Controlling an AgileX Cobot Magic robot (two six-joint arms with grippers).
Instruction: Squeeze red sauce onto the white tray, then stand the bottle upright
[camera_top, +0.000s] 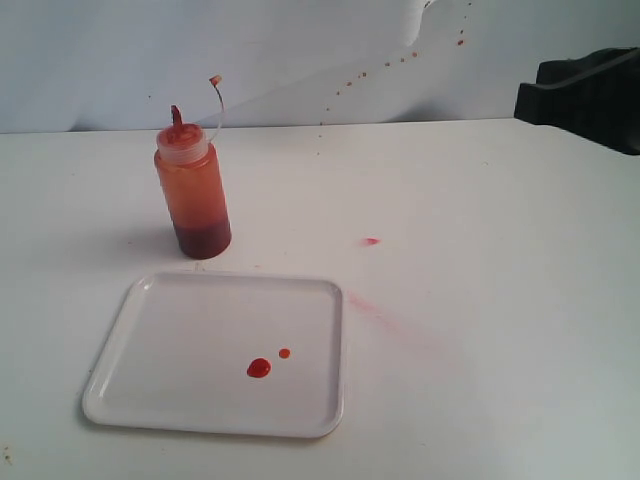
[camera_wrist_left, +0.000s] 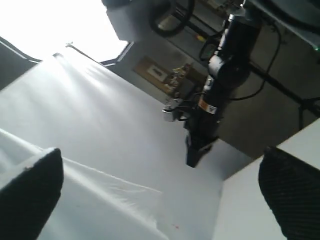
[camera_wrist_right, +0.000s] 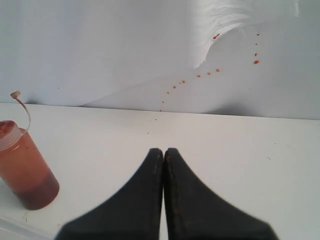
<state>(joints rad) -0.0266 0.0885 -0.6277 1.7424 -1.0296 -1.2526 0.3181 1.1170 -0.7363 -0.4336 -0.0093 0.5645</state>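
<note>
The bottle stands upright on the table just behind the white tray, its cap hanging open on the tether. In the right wrist view the bottle is off to one side, well away from the fingertips. Two round drops of red sauce lie on the tray. My right gripper hovers at the far right edge, and the right gripper is shut with nothing in it. The left gripper is open and empty and faces the backdrop. It does not show in the exterior view.
Pink smears mark the table to the right of the tray. Red specks dot the white backdrop. A corner of the tray shows by the bottle. The right arm appears in the left wrist view.
</note>
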